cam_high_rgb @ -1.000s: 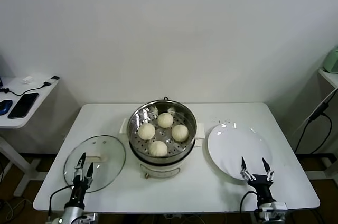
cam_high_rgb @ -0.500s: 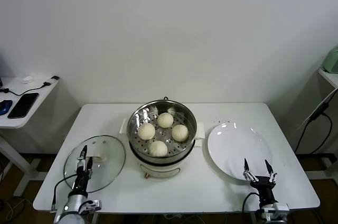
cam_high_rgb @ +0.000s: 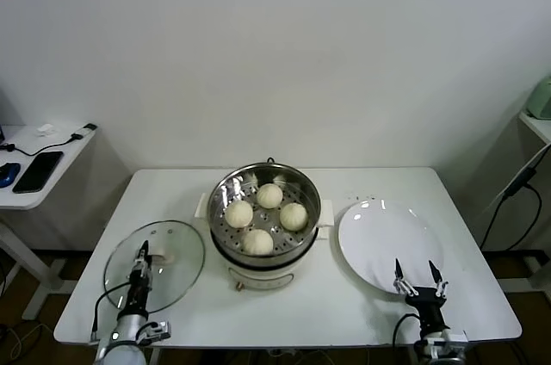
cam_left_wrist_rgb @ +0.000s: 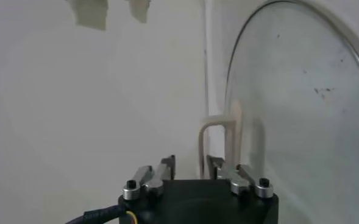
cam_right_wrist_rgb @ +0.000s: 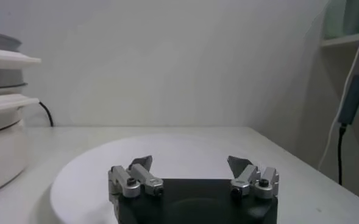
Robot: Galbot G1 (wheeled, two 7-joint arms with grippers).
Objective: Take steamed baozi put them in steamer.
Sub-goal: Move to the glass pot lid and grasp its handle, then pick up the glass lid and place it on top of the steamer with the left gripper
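Several cream-white baozi (cam_high_rgb: pixel 238 213) lie on the perforated tray inside the steel steamer (cam_high_rgb: pixel 264 177) at mid-table. My left gripper (cam_high_rgb: pixel 141 260) hovers low over the near part of the glass lid (cam_high_rgb: pixel 176 275), left of the steamer. In the left wrist view its fingers (cam_left_wrist_rgb: pixel 191 163) stand a narrow gap apart, open, on either side of the lid's cream handle (cam_left_wrist_rgb: pixel 233 131), with nothing gripped. My right gripper (cam_high_rgb: pixel 417 276) stays wide open and empty at the near edge of the white plate (cam_high_rgb: pixel 389 240).
The plate (cam_right_wrist_rgb: pixel 185 149) is bare. The steamer's cream base (cam_right_wrist_rgb: pixel 2 140) shows at the edge of the right wrist view. A side table with a phone (cam_high_rgb: pixel 38 170) stands at far left. A cable (cam_high_rgb: pixel 516 180) hangs at far right.
My left gripper's fingers have drawn much closer together and it has edged toward the lid's handle. The right gripper has barely moved and remains wide open.
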